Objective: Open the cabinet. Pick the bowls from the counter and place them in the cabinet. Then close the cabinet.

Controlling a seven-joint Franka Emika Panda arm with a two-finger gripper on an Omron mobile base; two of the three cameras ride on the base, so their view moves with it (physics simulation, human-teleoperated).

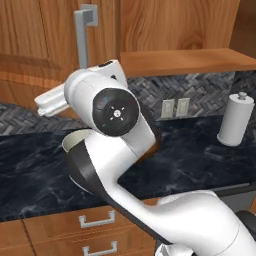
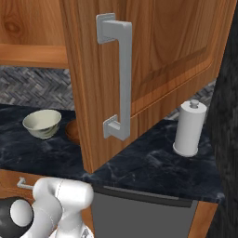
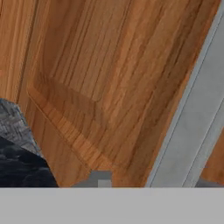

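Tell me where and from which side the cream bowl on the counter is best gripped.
Probably at the rim, from above. The cream bowl stands upright and open-mouthed on the counter, so one finger can go inside the thin wall and one outside. Its left side looks free; the brown bowl and the swung-out cabinet door crowd its right, so the near-left rim seems safest.

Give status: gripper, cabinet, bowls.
Gripper at the door handle, grip unclear. Cabinet door swung open. Pale bowl on counter, not yet moved.
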